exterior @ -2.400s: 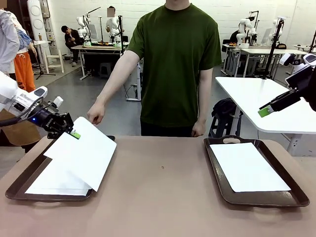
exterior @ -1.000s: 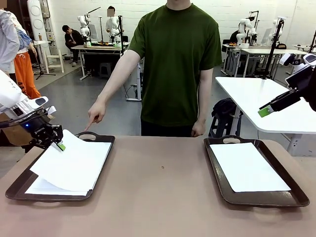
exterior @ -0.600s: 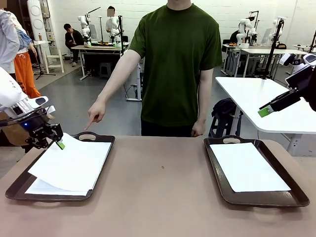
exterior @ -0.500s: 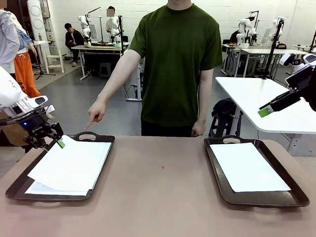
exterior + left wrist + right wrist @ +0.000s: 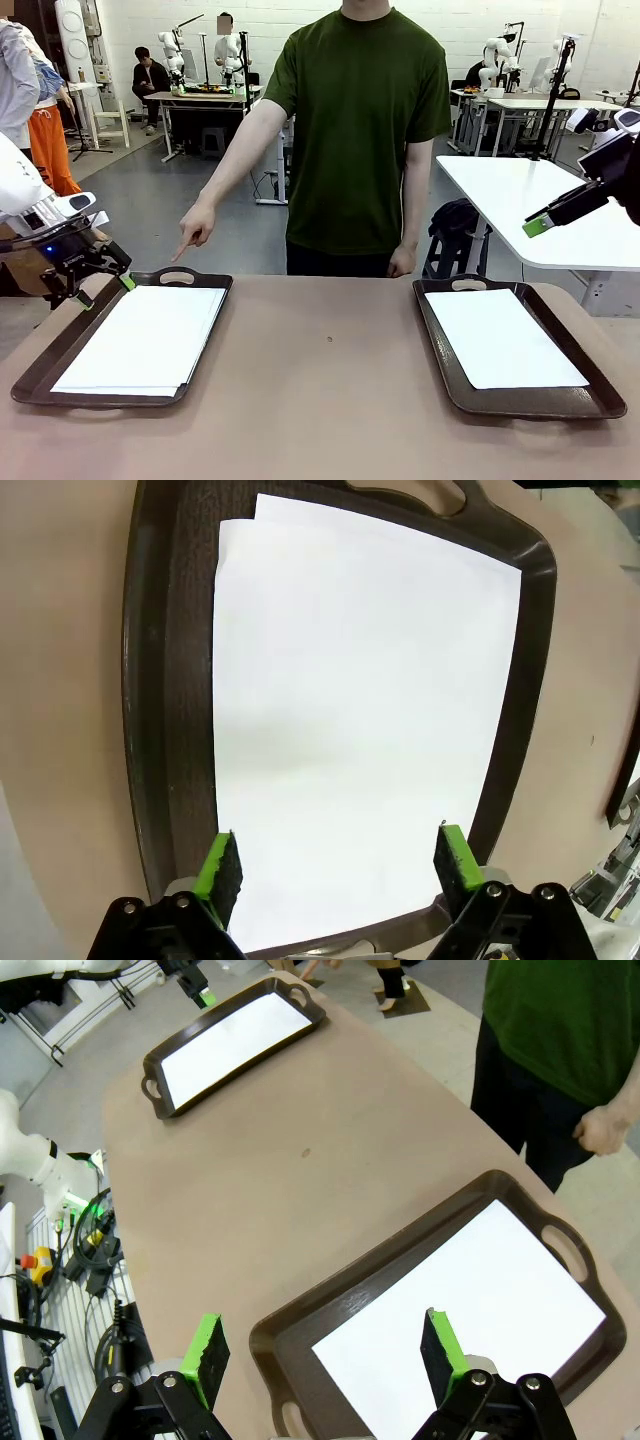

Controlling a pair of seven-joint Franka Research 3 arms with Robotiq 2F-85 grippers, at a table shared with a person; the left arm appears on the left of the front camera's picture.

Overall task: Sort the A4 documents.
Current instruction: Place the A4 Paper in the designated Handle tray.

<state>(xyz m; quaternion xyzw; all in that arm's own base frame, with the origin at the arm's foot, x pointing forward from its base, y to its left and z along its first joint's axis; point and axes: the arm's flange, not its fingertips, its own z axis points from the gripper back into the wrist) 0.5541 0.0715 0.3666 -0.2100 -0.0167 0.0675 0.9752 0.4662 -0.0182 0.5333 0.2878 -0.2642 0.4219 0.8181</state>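
Note:
Two A4 documents (image 5: 145, 338) lie stacked flat in the left dark brown tray (image 5: 40, 367), the top sheet slightly askew on the lower one. My left gripper (image 5: 105, 290) hovers open over that tray's far left corner, holding nothing. In the left wrist view the white sheets (image 5: 360, 710) spread beneath the left gripper (image 5: 335, 855), its green pads wide apart. Another A4 document (image 5: 500, 335) rests in the right tray (image 5: 440, 375). My right gripper (image 5: 540, 224) hangs open high at the right. In its wrist view the right gripper (image 5: 325, 1345) is above that paper (image 5: 470, 1330).
A person in a green shirt stands at the far edge, one hand (image 5: 192, 233) pointing down at the left tray's far handle (image 5: 177, 277). Bare brown tabletop (image 5: 325, 400) lies between the trays. A white table (image 5: 540, 200) stands behind on the right.
My left gripper opened and let go of the sheet, which dropped flat onto the stack in the left tray. The gripper drew back slightly left. The right arm stayed still.

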